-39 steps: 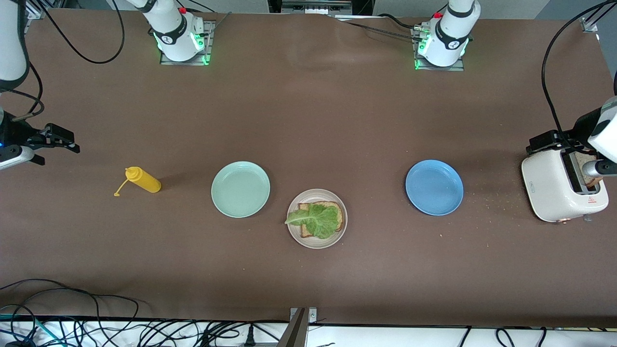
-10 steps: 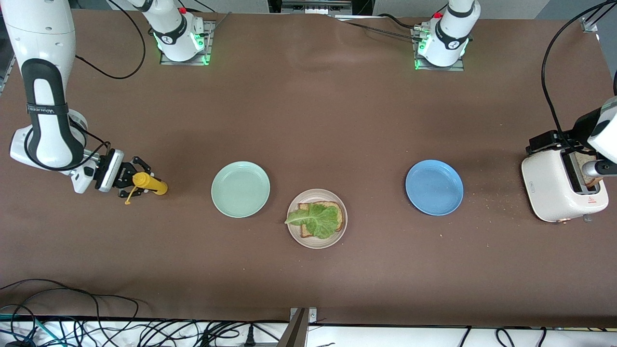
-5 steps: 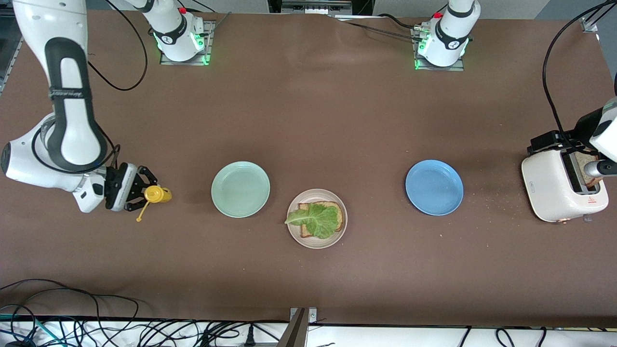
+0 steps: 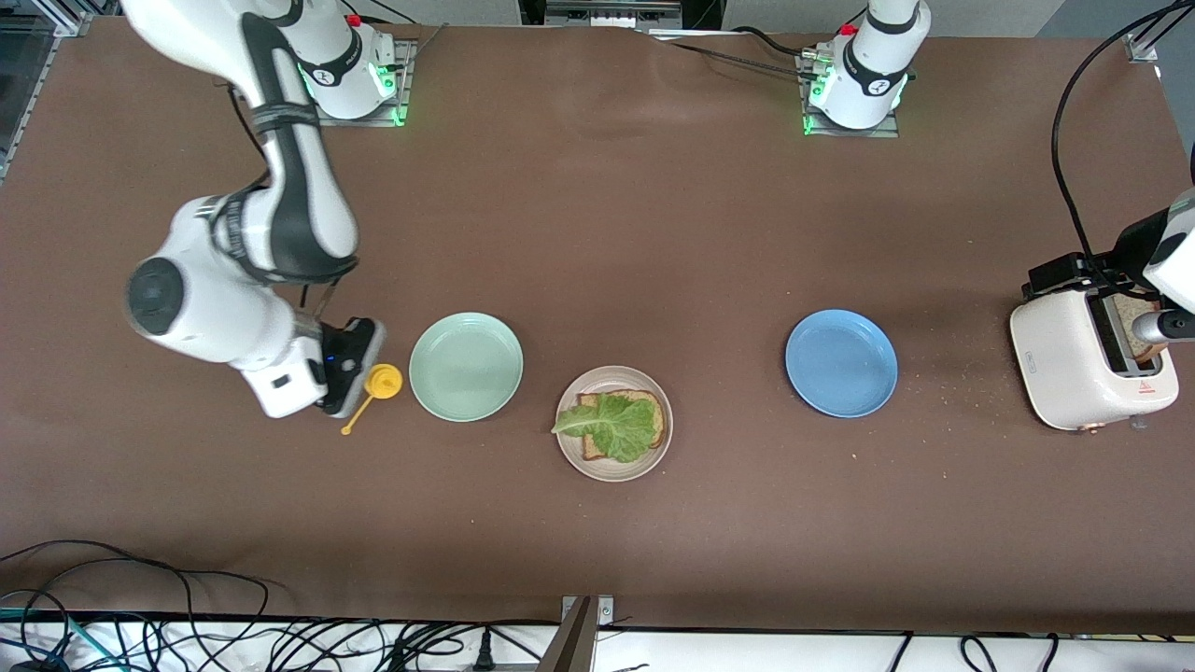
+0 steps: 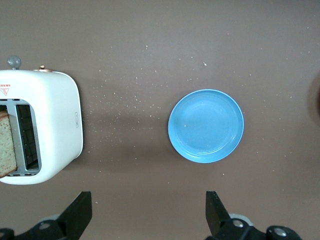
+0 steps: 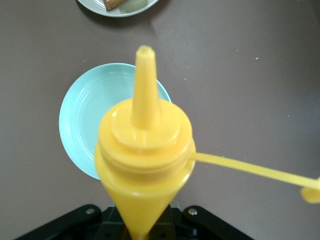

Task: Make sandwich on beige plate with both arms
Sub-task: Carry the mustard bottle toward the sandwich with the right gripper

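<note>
The white toaster (image 4: 1088,369), at the table edge on the left arm's end, carries a small red warning triangle with red lettering beside it, too small to read. No other text is legible.

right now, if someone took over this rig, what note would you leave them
Right tool: shut on the yellow squeeze bottle, cap off and dangling, held over the table beside the mint-green plate.
Left tool: open, above the white toaster at the left arm's end; a bread slice sits in its slot.
Beige plate: one bread slice with the lettuce leaf on top.
Blue plate holds nothing.
Left: sauce if wanted, then the top slice.
</note>
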Action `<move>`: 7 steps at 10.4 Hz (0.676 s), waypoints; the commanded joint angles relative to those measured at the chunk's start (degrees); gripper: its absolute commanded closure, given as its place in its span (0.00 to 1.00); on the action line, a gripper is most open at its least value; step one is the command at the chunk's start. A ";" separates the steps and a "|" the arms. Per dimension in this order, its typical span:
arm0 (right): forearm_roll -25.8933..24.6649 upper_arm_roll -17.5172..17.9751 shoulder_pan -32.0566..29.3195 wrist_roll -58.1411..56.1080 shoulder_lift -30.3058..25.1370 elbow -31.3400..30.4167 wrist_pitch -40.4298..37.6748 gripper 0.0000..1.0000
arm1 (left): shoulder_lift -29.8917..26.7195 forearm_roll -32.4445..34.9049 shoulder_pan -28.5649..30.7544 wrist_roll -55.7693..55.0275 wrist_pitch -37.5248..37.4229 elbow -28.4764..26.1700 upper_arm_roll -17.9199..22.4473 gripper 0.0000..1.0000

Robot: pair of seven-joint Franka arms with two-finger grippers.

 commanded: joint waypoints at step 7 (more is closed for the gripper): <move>-38.74 -0.92 24.64 39.27 14.36 9.38 -3.88 1.00 | -0.38 1.76 0.25 -0.16 0.18 -0.10 -0.47 0.00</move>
